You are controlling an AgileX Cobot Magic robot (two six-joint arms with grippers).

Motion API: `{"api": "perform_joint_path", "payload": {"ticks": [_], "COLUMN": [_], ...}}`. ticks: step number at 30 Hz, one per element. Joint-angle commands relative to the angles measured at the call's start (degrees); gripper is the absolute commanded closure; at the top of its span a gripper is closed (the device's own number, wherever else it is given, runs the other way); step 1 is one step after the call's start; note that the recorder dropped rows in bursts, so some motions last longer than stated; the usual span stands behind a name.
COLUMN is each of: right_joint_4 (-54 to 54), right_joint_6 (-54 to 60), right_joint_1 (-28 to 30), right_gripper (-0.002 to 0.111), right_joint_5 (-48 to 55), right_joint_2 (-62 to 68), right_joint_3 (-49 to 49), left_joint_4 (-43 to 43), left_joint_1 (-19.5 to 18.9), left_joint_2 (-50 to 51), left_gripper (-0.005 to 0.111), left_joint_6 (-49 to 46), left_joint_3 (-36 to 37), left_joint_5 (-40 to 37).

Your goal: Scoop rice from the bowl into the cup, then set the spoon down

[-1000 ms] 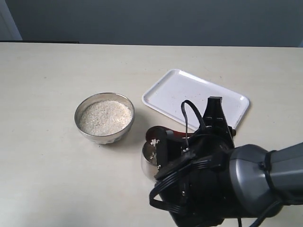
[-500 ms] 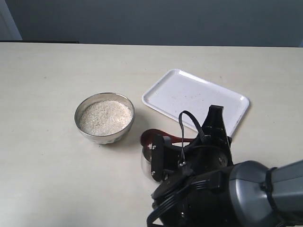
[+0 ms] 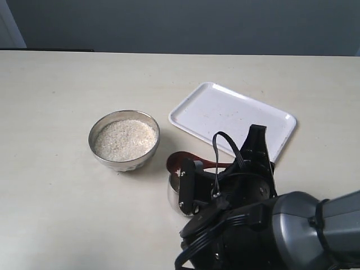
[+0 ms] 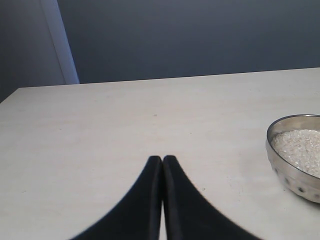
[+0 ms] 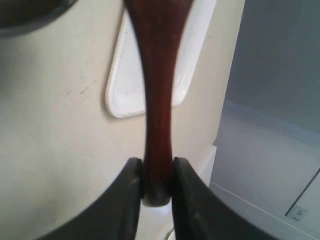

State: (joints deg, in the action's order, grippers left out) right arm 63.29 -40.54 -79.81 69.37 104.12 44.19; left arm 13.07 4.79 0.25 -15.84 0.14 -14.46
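The bowl stands left of centre, filled with rice; the left wrist view shows the bowl and the rice as well. The cup stands to the bowl's right, mostly hidden behind my right arm. The spoon hangs with its scoop over the cup's far rim. My right gripper is shut on the end of the handle of the spoon. Whether rice lies in the scoop I cannot tell. My left gripper is shut and empty over bare table, left of the bowl.
A white tray lies empty behind the cup and also appears as the tray behind the spoon handle. My right arm's bulk fills the near right corner. The table's far edge meets a dark wall.
My right arm has drawn back toward the near edge, and the spoon's scoop has shifted a little left over the cup. Over the last half second almost nothing moved.
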Motion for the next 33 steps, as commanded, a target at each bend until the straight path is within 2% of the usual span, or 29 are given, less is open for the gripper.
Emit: {"api": "perform_joint_path", "payload": {"ticks": [1, 16, 25, 33], "right_joint_4": [2.1, 1.1, 7.2, 4.6], "right_joint_6": [-1.7, -4.5, -4.5, -4.5], "right_joint_1": [-0.1, -0.1, -1.9, -2.4], "right_gripper": [0.109, 0.109, 0.109, 0.109], "right_joint_5": [0.6, 0.6, 0.6, 0.6], "right_joint_2": [-0.5, -0.5, -0.5, -0.5], "right_joint_3": [-0.2, -0.6, -2.1, -4.5], "left_joint_4": [-0.3, -0.3, -0.3, -0.3], "left_joint_1": [0.4, 0.4, 0.4, 0.4], "left_joint_2": [-0.2, -0.2, -0.2, -0.2], "left_gripper": [0.106, 0.106, 0.106, 0.106], "left_joint_6": [0.3, 0.3, 0.3, 0.3], "left_joint_3": [-0.1, -0.1, -0.1, -0.1], "left_joint_5": [0.8, 0.8, 0.8, 0.8]}}
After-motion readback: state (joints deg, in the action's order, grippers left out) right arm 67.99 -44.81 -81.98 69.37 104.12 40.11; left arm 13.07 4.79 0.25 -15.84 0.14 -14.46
